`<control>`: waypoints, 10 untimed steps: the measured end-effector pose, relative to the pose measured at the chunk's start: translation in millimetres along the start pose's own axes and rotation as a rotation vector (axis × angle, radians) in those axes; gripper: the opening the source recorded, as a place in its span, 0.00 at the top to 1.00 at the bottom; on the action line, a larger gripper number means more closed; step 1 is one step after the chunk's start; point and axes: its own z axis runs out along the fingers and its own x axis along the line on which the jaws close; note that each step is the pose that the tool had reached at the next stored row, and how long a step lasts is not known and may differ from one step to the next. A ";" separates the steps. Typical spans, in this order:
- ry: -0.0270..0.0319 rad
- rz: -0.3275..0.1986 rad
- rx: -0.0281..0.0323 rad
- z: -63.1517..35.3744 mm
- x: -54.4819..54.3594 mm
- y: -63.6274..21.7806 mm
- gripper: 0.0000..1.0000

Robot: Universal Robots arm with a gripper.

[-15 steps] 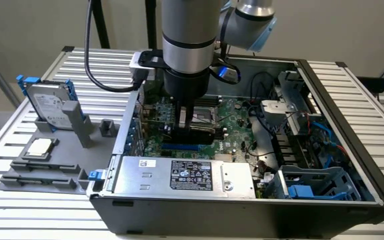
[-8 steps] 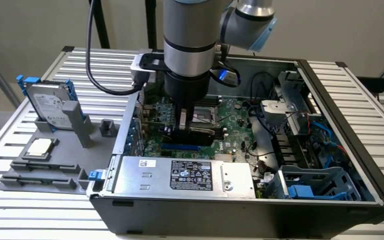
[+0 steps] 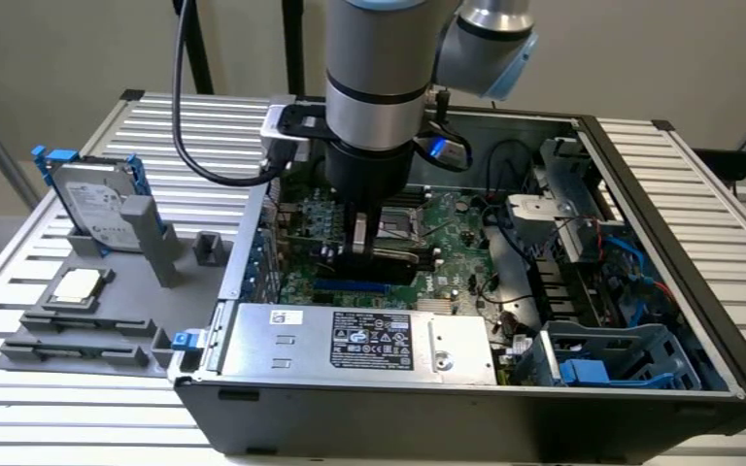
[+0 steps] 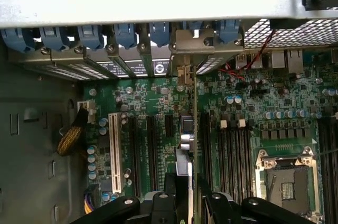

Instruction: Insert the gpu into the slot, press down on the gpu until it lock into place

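Nearest the lens, the dark near wall of the computer case (image 3: 477,427), lid off, standing on a slatted metal table (image 3: 62,408). Just behind that wall, in the case's near corner on the exterior view's left, a silver labelled box (image 3: 360,340). Hanging from above into the middle of the case, a thick grey arm (image 3: 373,87). Beneath it, a green motherboard (image 3: 457,243) lying flat on the case floor. Out on the table, toward its edge on the exterior view's left, a hard drive with blue rails (image 3: 94,204) propped upright in a grey holder (image 3: 159,248).

Smaller now: graphics card (image 3: 387,260), black, held on edge over the motherboard, directly above the blue slot (image 3: 347,288) and lined up along it. Metal end bracket (image 4: 185,71) reaching the row of blue clips (image 4: 127,31) at the case's back wall. Gripper (image 4: 189,195) clenched on the card's top edge, one finger either side.

As for progress: picking up, carrying in and aligning all apparently done. Bottom edge touching or very close to the slot, with blue showing beneath it in the exterior view. Cannot tell whether partly entered or merely resting on top. Nothing here to confirm full seating or a closed latch, so the pressing down looks unfinished.
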 end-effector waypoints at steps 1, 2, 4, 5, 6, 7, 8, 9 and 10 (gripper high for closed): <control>-0.0002 0.000 0.0001 0.3 0.0 0.0 0.74; -0.0005 -0.001 0.0002 0.8 0.0 -0.1 0.74; -0.0003 -0.001 0.0001 1.5 0.0 -0.1 0.74; -0.0004 -0.001 0.0001 2.0 0.0 -0.1 0.74; -0.0004 -0.001 0.0001 2.5 0.0 -0.2 0.74; -0.0004 -0.001 0.0001 3.0 -0.1 -0.2 0.74; -0.0004 -0.001 0.0000 3.4 -0.3 -0.1 0.74; -0.0006 -0.002 -0.0001 3.9 -0.4 -0.1 0.74; -0.0010 -0.003 -0.0001 4.4 -0.6 -0.1 0.74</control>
